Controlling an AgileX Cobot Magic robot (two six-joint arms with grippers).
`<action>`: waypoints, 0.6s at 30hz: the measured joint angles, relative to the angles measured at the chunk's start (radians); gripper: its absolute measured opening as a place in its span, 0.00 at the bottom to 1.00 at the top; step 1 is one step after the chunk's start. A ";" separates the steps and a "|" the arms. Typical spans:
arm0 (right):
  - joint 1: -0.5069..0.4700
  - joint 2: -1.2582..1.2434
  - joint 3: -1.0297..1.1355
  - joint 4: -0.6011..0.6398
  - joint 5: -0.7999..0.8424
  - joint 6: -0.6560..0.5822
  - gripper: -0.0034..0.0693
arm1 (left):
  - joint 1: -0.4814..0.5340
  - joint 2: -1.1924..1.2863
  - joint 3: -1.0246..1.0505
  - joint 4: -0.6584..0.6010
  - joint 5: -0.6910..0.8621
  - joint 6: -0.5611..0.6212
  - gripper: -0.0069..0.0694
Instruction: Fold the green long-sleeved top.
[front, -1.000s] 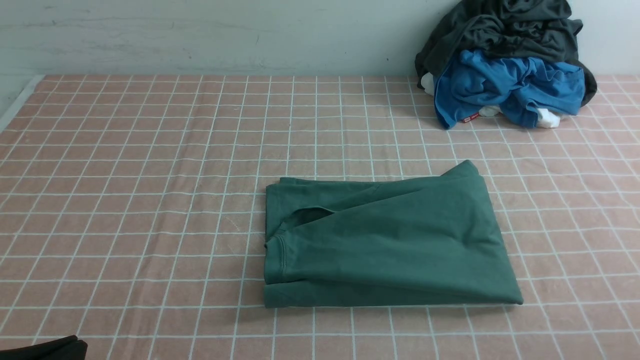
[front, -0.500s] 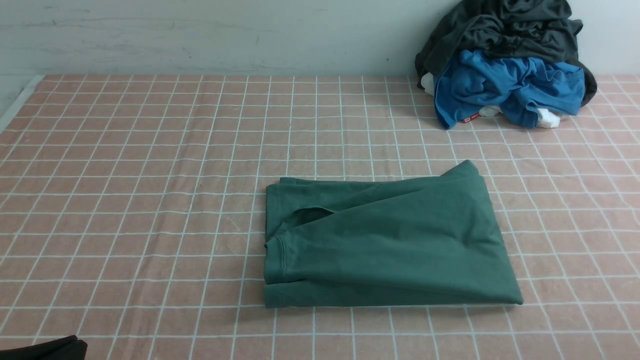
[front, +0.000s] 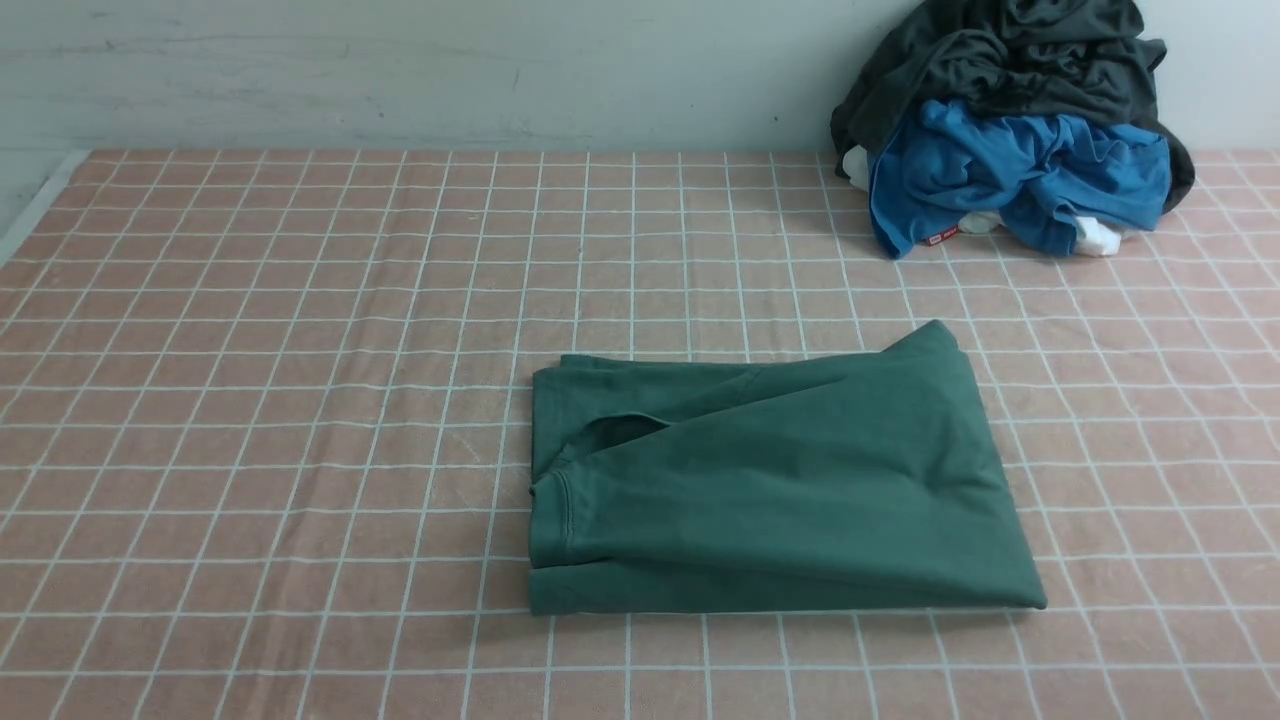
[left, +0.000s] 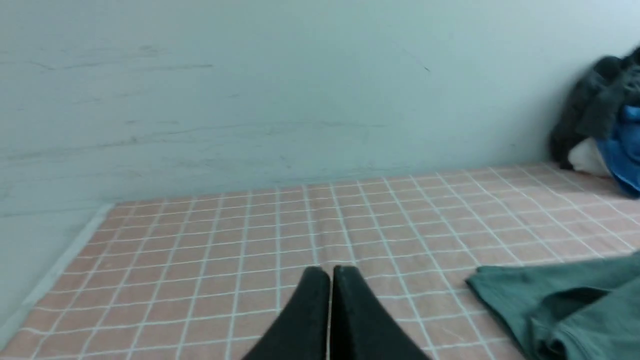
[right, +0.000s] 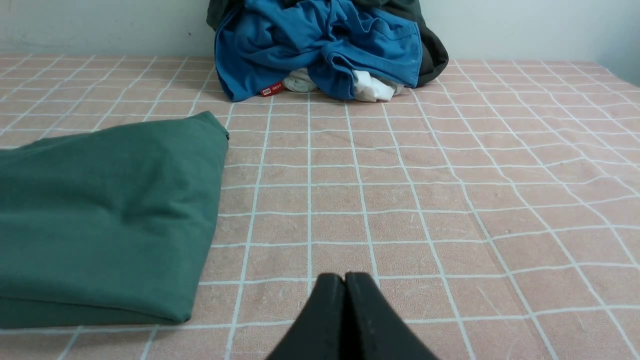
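Tapered matte-black claw (left: 330, 272) fingers

Green top (front: 780, 490); pink white-gridded cloth (front: 250, 400); blue garment (front: 1010, 175); grey garment (front: 1010, 50).

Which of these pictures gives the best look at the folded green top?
The front view: the whole green long-sleeved top lies in frame. The left wrist view catches one corner; the right wrist view shows one end.

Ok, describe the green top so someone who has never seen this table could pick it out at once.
On the pink checked tablecloth, look near the middle, toward the robot's side. The green long-sleeved top lies there folded into a flat rectangle, alone. Unlike the bright blue garment and dark grey garment, crumpled in a heap against the back wall on the right, it is neat and dark green.
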 joint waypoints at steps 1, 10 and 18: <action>0.000 0.000 0.000 0.000 0.000 0.000 0.03 | 0.025 -0.024 0.033 0.007 0.010 -0.014 0.08; 0.000 0.000 0.000 0.000 0.001 0.000 0.03 | 0.092 -0.045 0.090 0.026 0.208 -0.021 0.08; 0.000 0.000 0.000 0.000 0.001 0.000 0.03 | 0.092 -0.045 0.090 0.023 0.268 -0.021 0.08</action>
